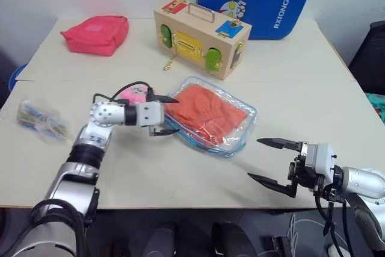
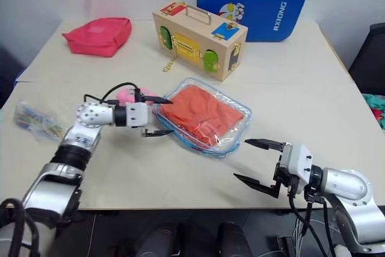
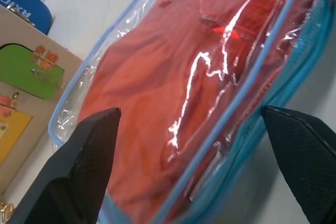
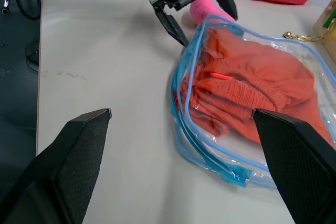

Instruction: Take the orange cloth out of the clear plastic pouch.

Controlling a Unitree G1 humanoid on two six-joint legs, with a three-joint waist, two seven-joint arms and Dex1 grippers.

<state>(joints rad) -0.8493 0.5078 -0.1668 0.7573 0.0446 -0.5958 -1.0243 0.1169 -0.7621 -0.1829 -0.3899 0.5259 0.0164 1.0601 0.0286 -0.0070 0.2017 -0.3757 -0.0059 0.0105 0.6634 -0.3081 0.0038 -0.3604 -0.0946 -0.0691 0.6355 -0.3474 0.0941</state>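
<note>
Orange cloth [image 1: 207,112] sits frame centre inside clear plastic pouch [image 1: 243,129], flat on desk [image 1: 301,64]. Left pincer [image 1: 162,115] and right pincer [image 1: 272,161] both gape wide, empty. Expect slick film, limp light fabric; pinch a cloth fold at the pouch mouth.

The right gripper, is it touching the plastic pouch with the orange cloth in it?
Apart. In the left eye view, bare table lies between the open right gripper and the clear plastic pouch.
</note>
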